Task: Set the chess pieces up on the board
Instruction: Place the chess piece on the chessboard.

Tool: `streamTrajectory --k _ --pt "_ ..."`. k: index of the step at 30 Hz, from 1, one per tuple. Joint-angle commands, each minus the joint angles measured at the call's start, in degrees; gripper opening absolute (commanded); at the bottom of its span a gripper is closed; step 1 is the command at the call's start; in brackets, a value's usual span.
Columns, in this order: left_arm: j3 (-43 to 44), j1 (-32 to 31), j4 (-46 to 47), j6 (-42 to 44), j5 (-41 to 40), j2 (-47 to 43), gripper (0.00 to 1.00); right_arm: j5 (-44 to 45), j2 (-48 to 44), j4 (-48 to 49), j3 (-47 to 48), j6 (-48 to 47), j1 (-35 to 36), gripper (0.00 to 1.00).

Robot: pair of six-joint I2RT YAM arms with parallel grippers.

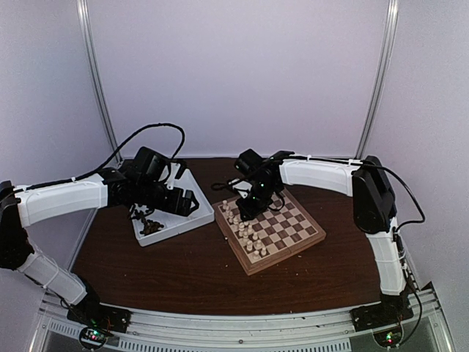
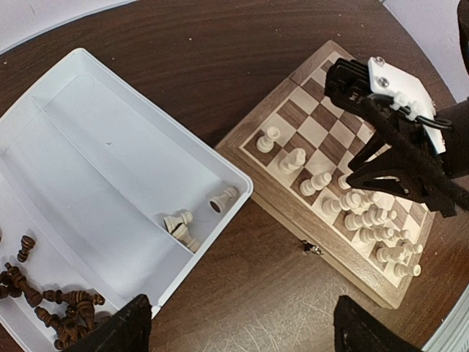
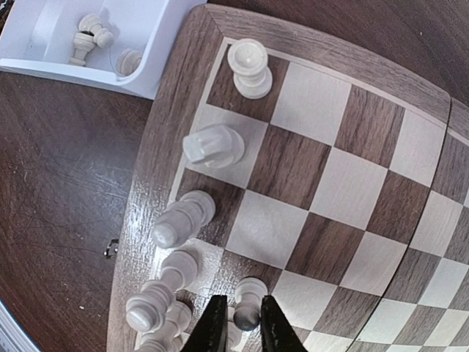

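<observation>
Right wrist view: the right pincer [image 3: 242, 301] has its fingers drawn in against both flanks of a cream pawn [image 3: 251, 287] and appears clamped on it. The pawn stands upright, its long axis in line with the fingers. It is in the second row of the board [image 3: 286, 165], on or just above a square; contact with the wood cannot be confirmed.

Along the board's edge row beside it stand other cream pieces, then a bishop [image 3: 183, 218], a knight [image 3: 212, 144] and a rook [image 3: 249, 67] at the corner. The three second-row squares in front of these three are bare.

The board lies right of centre on the surface [image 1: 183, 271], turned cornerwise to the near edge.

Further off, toward the far left corner of the surface, is the white tray [image 2: 110, 147]. Three cream pieces [image 2: 181, 224] lie on their sides in one compartment, against the wall nearest the board. The dark brown pieces [image 2: 62, 315] are heaped in the next compartment.

The left pincer [image 2: 243, 308] hangs over the tray's board-side corner, fingers wide apart and empty.

Judgement: the lying cream pieces are just below and ahead of the left pincer and well apart from the right. The left arm is therefore the nearer for fetching them. Their long axes are level, so each would need standing up once lifted.
</observation>
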Motion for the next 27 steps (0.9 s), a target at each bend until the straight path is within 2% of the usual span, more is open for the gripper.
streamTrajectory --k 1,12,15,27 --pt "0.5 0.6 1.0 0.9 0.7 -0.5 0.86 -1.0 1.0 -0.6 -0.4 0.0 -0.3 0.18" --pt "0.6 0.6 1.0 0.8 0.9 -0.3 0.86 -2.1 0.6 -0.7 -0.7 0.0 -0.3 0.16" --pt "0.4 0.6 1.0 0.8 0.9 -0.4 0.86 -1.5 0.5 -0.8 -0.7 0.0 -0.3 0.22" --pt "0.2 0.6 0.9 0.7 0.9 -0.7 0.86 0.4 -1.5 -1.1 0.1 0.0 -0.3 0.27"
